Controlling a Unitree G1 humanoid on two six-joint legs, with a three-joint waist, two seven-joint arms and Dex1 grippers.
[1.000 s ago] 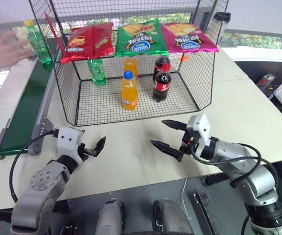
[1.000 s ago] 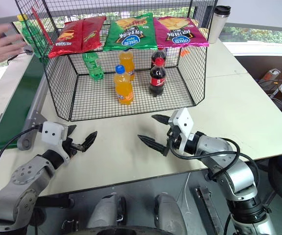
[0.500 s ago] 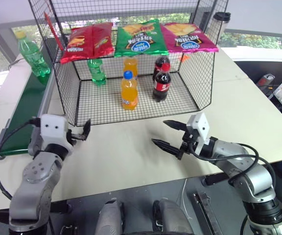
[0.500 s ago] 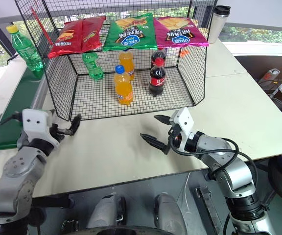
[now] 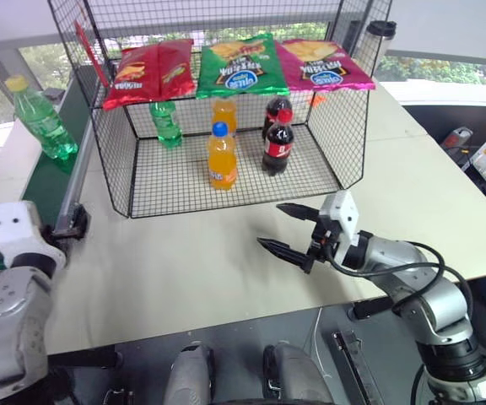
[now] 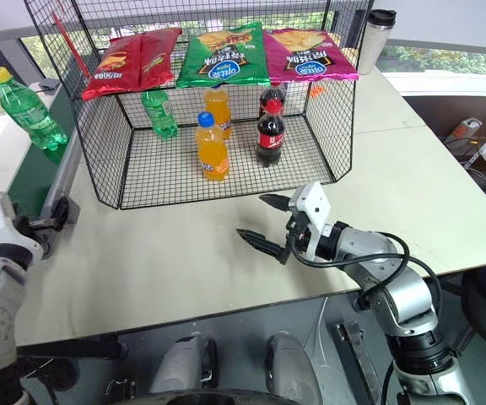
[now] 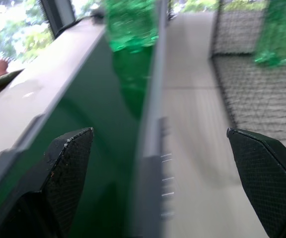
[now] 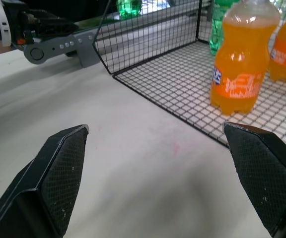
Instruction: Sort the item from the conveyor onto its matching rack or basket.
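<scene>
I see my left claw (image 7: 158, 188) wide open, empty, at the dark green conveyor belt (image 5: 45, 181); right claw (image 5: 289, 229) open, empty; clear-green yellow-capped bottle (image 5: 40, 120) upright on the belt.

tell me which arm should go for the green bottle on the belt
Left, probably. The left gripper sits open at the near end of the conveyor, fingers pointing along it toward the green bottle. The right gripper hovers over the table in front of the wire cage, which stands between it and the belt.
</scene>
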